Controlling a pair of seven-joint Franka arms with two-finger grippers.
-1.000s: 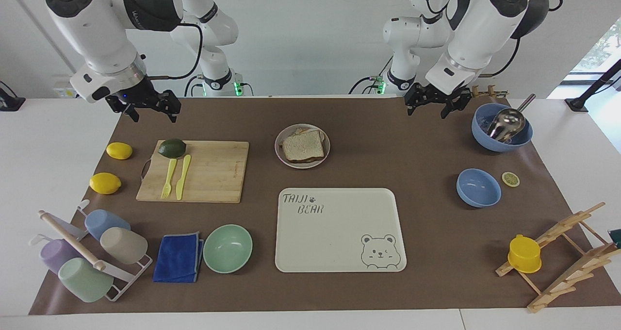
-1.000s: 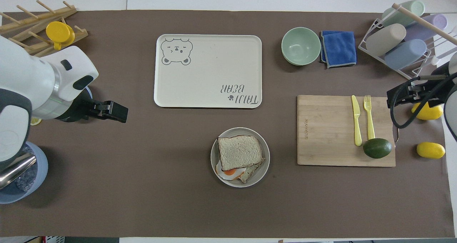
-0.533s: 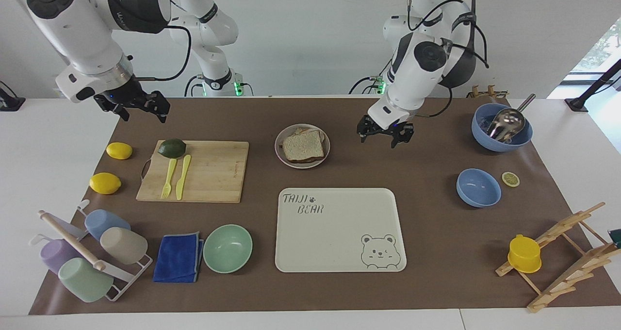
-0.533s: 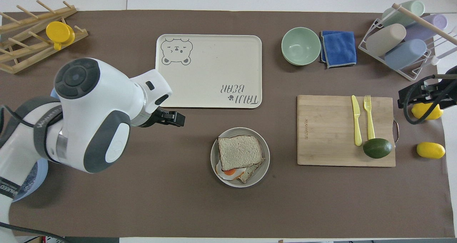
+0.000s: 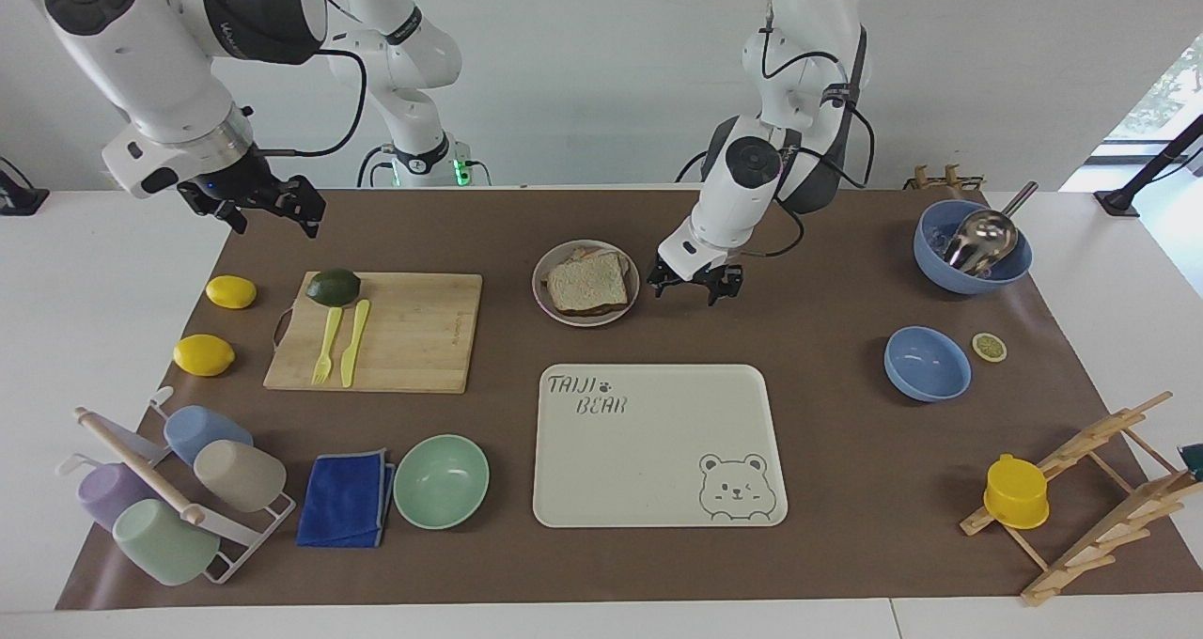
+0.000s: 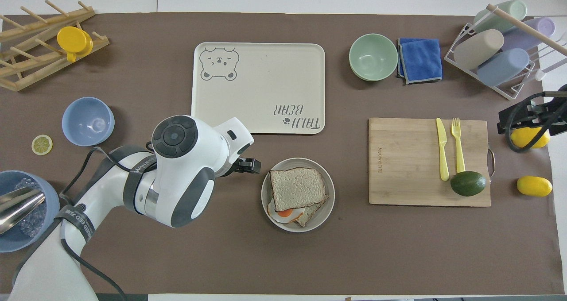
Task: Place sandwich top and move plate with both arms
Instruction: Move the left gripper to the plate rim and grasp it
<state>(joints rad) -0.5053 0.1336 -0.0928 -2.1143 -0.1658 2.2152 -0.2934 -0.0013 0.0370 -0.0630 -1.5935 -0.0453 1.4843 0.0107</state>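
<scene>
Where the brown-covered surface (image 5: 827,451) runs nearest the robots' middle, the sandwich top (image 5: 587,282) lies on the plate (image 5: 545,293), covering a fried egg (image 6: 286,213) and a lower slice whose edges show on the side nearer the robots. The left hand (image 5: 694,286) hangs low just beside the plate, toward the left arm's end, its fingers apart and holding nothing, not touching the rim. Farther from the robots than the plate lies the cream bear tray (image 5: 658,451). Toward the right arm's end sits a cutting board (image 5: 414,338) carrying an avocado (image 5: 334,287), a fork (image 5: 325,346) and a knife (image 5: 355,342). The right hand (image 5: 273,209) waits in the air over the mat's right side near a lemon (image 5: 231,291), its 2 fingers apart and empty.
</scene>
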